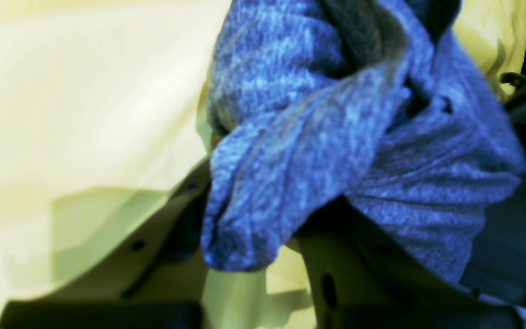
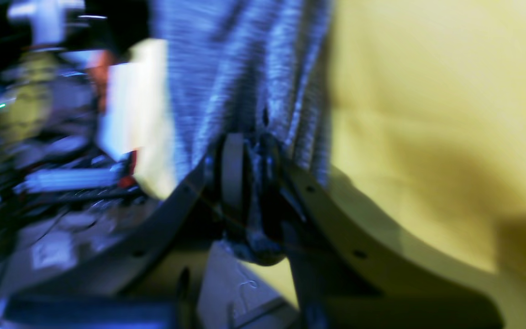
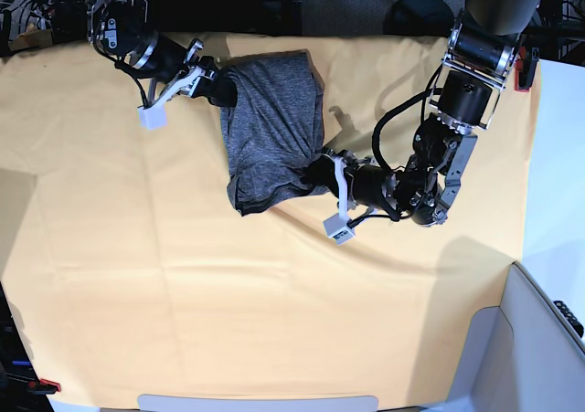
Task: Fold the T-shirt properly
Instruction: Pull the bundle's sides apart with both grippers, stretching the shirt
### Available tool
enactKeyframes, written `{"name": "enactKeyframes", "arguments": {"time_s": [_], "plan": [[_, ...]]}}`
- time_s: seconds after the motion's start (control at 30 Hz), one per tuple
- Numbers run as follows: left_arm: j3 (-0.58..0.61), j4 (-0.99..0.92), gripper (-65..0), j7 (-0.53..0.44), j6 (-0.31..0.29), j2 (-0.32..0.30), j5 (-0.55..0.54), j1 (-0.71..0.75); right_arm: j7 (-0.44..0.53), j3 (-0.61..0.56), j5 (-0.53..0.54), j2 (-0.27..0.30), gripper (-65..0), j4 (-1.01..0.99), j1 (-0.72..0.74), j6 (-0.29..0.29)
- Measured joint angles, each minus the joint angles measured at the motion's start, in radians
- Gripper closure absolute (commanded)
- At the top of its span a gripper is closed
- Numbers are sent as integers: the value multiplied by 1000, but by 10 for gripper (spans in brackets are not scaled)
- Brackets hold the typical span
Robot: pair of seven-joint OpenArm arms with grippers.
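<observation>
The dark grey T-shirt (image 3: pixel 272 129) lies bunched into a narrow upright shape on the yellow-orange cloth (image 3: pixel 183 275), stretched between both grippers. My left gripper (image 3: pixel 322 172) is shut on the shirt's lower right corner. In the left wrist view the shirt (image 1: pixel 336 137) drapes in thick folds over the left gripper (image 1: pixel 249 237). My right gripper (image 3: pixel 219 83) is shut on the shirt's upper left edge. In the blurred right wrist view the right gripper (image 2: pixel 249 160) pinches a pleat of the shirt (image 2: pixel 235 68), which hangs taut away from it.
The yellow-orange cloth covers nearly the whole table. A white table edge (image 3: pixel 558 156) shows at the right and a grey bin (image 3: pixel 539 339) stands at the lower right. Dark equipment and cables (image 3: pixel 274 1) line the far edge.
</observation>
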Motion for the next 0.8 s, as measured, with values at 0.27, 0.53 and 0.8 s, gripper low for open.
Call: {"name": "enactKeyframes", "arguments": {"time_s": [0.27,0.53,0.8], "plan": [[18,-60,-5,-36,-7,2,26,-38,-36,-55,-77,-5,-3,-21,74,-22],[11,-59,-5,-54,-13,6,104,-41,-51,-79,-75,-6,-5,-47,104,-22],[11,-58,-6,-54,-16,6,116,-43,-51,-79,-76,-6,-81,-47,104,-23]]}}
